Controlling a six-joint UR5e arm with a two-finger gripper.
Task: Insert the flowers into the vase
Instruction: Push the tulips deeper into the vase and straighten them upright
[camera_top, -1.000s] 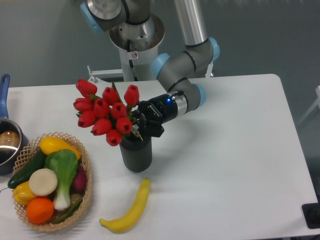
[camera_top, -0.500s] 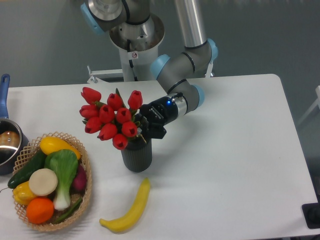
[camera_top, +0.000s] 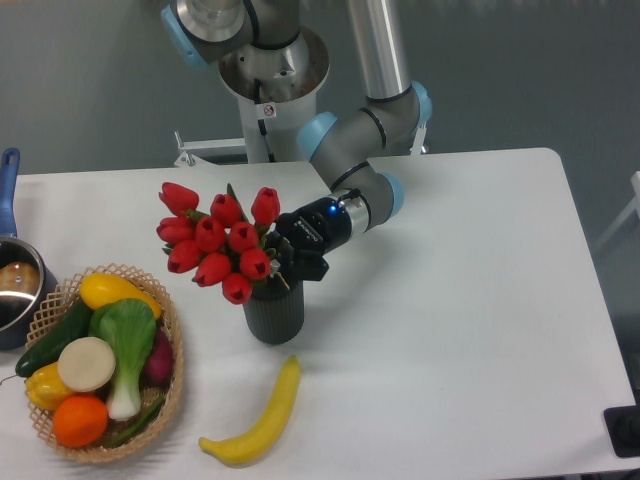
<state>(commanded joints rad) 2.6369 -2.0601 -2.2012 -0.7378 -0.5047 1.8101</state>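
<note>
Glossy plastic-looking flowers (camera_top: 220, 240), matt ribbed vase (camera_top: 273, 315), woven wicker basket (camera_top: 172, 380), smooth white table (camera_top: 450, 300).

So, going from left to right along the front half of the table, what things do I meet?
Woven basket of vegetables → banana → vase, the flowers above it. The rest overlaps too much to order.

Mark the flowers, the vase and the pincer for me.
flowers (camera_top: 222, 243): fixed camera, on a middle red bud.
vase (camera_top: 274, 316): fixed camera, on its ribbed side wall.
pincer (camera_top: 283, 264): fixed camera, between the fingertips by the stems.
</note>
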